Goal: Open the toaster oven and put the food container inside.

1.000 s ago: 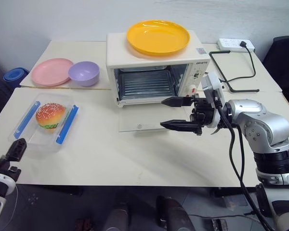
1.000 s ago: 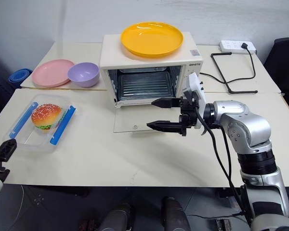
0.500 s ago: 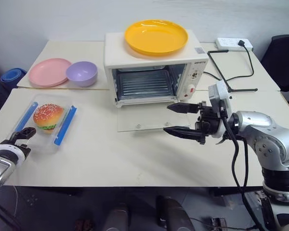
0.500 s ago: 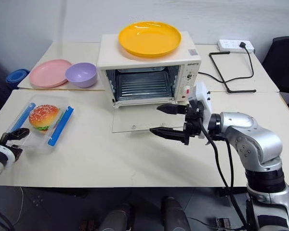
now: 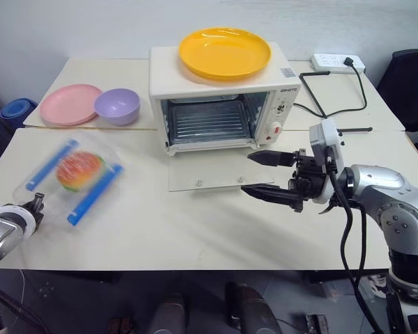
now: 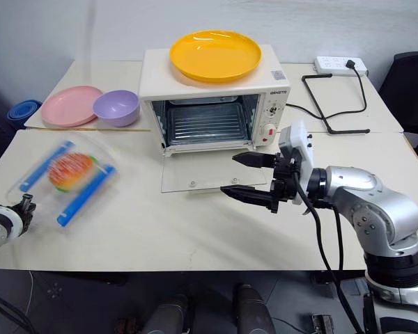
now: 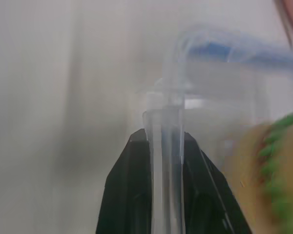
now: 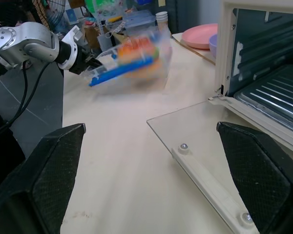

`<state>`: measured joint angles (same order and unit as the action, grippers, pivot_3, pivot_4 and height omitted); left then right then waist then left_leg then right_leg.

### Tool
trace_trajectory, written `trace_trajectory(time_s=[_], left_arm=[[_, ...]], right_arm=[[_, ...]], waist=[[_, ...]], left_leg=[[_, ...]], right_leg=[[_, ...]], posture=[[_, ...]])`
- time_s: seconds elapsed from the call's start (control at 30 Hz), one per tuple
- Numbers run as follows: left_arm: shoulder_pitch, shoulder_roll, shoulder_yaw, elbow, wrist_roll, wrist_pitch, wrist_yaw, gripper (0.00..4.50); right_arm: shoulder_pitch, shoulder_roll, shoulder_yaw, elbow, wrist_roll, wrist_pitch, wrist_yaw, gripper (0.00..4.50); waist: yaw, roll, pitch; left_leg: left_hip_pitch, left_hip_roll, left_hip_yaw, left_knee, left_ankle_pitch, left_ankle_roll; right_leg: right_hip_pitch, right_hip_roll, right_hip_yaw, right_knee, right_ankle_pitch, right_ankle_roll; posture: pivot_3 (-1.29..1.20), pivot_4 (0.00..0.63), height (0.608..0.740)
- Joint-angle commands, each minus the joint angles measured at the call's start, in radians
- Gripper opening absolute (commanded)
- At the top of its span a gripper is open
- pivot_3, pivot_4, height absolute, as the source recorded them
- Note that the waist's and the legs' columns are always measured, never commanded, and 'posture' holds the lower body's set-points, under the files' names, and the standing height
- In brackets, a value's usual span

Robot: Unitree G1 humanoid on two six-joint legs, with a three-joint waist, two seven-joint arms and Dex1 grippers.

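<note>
Food container [image 5: 75, 179]: lifted at the desk's [image 5: 195, 229] left end, pinched by the left gripper [image 7: 166, 141].
Right gripper [image 5: 263, 174]: spread over the toaster oven's [image 5: 219, 94] lowered door.
Around: yellow plate [image 5: 224, 53] on top; pink plate [image 5: 70, 104], purple bowl [image 5: 117, 106] behind.

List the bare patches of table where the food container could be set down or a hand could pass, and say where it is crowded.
Bare: the near table strip between the food container and the right gripper; the far-left corner behind the pink plate. Crowded: the toaster oven with its dropped glass door, the purple bowl, and the cable.
</note>
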<state>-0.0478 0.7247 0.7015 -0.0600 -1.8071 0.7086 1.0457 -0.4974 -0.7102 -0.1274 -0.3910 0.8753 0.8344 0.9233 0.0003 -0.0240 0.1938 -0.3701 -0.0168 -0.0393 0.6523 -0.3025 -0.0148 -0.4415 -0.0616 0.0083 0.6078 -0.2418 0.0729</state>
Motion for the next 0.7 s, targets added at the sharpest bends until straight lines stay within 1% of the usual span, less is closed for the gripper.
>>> trace_trajectory(time_s=[0.03, 0.1, 0.2, 0.3, 0.37, 0.43, 0.5, 0.57, 0.7], left_arm=[[0.021, 0.079, 0.032, -0.014, -0.026, 0.054, -0.052, 0.06], [0.032, 0.128, 0.026, -0.017, -0.031, 0.108, -0.121, 0.05], [0.042, 0.200, 0.021, -0.042, -0.021, 0.188, -0.276, 0.05], [0.063, 0.300, 0.011, -0.094, -0.006, 0.302, -0.472, 0.05], [0.071, 0.359, -0.006, -0.128, 0.006, 0.366, -0.590, 0.05], [0.061, 0.401, -0.037, -0.154, 0.013, 0.405, -0.672, 0.05], [0.023, 0.438, -0.098, -0.187, 0.027, 0.423, -0.735, 0.05], [-0.052, 0.453, -0.186, -0.201, 0.034, 0.417, -0.748, 0.05], [-0.293, 0.410, -0.407, -0.186, 0.071, 0.409, -0.698, 0.05]], right_arm=[[-0.004, -0.032, -0.045, -0.019, 0.054, 0.018, 0.016, 4.50], [-0.001, -0.045, -0.044, -0.022, 0.042, 0.004, 0.023, 4.50], [0.007, -0.056, -0.047, -0.017, 0.033, 0.000, 0.011, 4.50], [0.038, -0.068, -0.062, -0.015, 0.029, -0.003, 0.011, 4.50], [0.063, -0.078, -0.070, -0.014, 0.025, -0.011, 0.017, 4.50], [0.087, -0.084, -0.081, -0.013, 0.021, -0.018, 0.022, 4.50], [0.118, -0.091, -0.094, -0.010, 0.012, -0.033, 0.030, 4.50], [0.149, -0.098, -0.111, -0.007, 0.004, -0.048, 0.035, 4.50], [0.211, -0.112, -0.156, -0.004, -0.005, -0.073, 0.042, 4.50]], waist=[[0.000, -0.001, 0.000], [0.001, -0.001, 0.000], [0.000, -0.002, -0.001], [0.000, -0.002, 0.000], [0.001, -0.002, 0.000], [0.000, -0.001, 0.000], [0.000, -0.001, 0.000], [0.000, -0.001, 0.000], [0.004, 0.000, 0.001]], left_leg=[[0.000, 0.000, 0.000, 0.000, 0.000, 0.000], [0.000, 0.000, 0.000, 0.000, 0.000, 0.000], [0.000, 0.000, -0.001, -0.001, 0.000, 0.000], [0.000, 0.000, 0.000, -0.002, 0.000, 0.000], [-0.001, 0.000, -0.001, -0.003, 0.000, 0.000], [-0.002, 0.000, 0.000, -0.004, 0.000, 0.000], [-0.001, 0.000, 0.001, -0.005, 0.000, 0.000], [-0.001, 0.000, 0.000, -0.006, 0.000, 0.000], [-0.002, 0.000, 0.000, -0.004, 0.000, 0.000]], right_leg=[[0.000, 0.000, 0.000, 0.000, 0.000, 0.000], [0.000, 0.000, 0.000, -0.001, 0.000, 0.000], [0.000, 0.000, -0.001, -0.001, -0.001, -0.001], [0.000, 0.000, 0.000, -0.002, -0.001, -0.002], [-0.001, 0.000, -0.001, -0.004, -0.001, -0.002], [-0.001, -0.001, 0.000, -0.005, -0.002, -0.003], [-0.001, -0.001, 0.000, -0.006, -0.002, -0.003], [-0.001, 0.000, -0.001, -0.006, -0.002, -0.003], [-0.001, 0.000, -0.001, -0.005, -0.001, -0.002]], posture=[[0.00, 0.150, 0.740], [0.00, 0.150, 0.740], [0.00, 0.150, 0.740], [0.00, 0.150, 0.740], [0.00, 0.150, 0.740], [0.00, 0.150, 0.740], [0.00, 0.150, 0.740], [0.00, 0.150, 0.740], [0.00, 0.150, 0.740]])
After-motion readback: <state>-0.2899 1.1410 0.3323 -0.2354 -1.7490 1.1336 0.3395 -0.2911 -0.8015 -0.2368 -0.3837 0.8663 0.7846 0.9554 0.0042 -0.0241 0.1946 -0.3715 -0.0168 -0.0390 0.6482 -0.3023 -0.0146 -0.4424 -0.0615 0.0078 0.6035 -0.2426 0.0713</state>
